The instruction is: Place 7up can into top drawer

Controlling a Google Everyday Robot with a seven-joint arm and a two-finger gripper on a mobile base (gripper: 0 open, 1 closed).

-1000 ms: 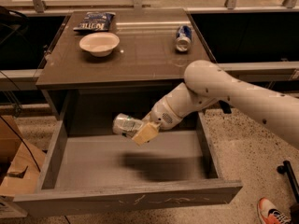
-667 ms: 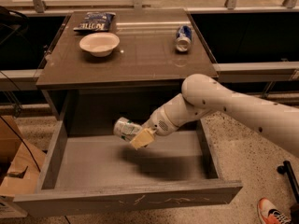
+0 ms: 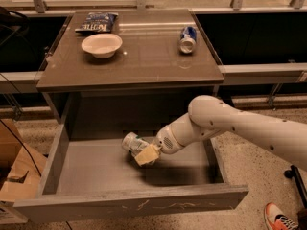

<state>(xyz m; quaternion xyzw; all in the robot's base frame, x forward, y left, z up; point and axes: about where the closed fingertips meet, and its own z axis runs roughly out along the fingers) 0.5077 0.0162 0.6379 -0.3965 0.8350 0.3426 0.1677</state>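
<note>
Inside the top drawer (image 3: 86,176): lying pulled far out from under the table, showing a flat grey bottom and pale scratches along the front panel.
7up can (image 3: 130,142): hanging over the middle of the drawer, toward the back; tilting, with the shiny metal end pointing up and left; touching the bottom or floating just clear of it, cannot tell.
gripper (image 3: 144,152): reaching down into the drawer from the right, sitting just right of and below the can.
fingers (image 3: 150,154): tan pads opening around the 7up can at its lower end.
arm (image 3: 230,123): white, stretching in from the right edge and bending down over the drawer's right wall.
shadow (image 3: 168,174): falling dark on the drawer bottom, below and right of the gripper.
table (image 3: 144,66): standing behind the drawer, brown top gleaming.
white bowl (image 3: 101,45): sitting upright at the left of the tabletop.
chip bag (image 3: 96,22): lying flat just behind the bowl.
blue-and-silver can (image 3: 188,39): lying on its side at the right of the tabletop, well apart from the bowl.
cardboard box (image 3: 14,171): sitting on the floor left of the drawer.
shoe (image 3: 280,218): showing at the lower right corner.
</note>
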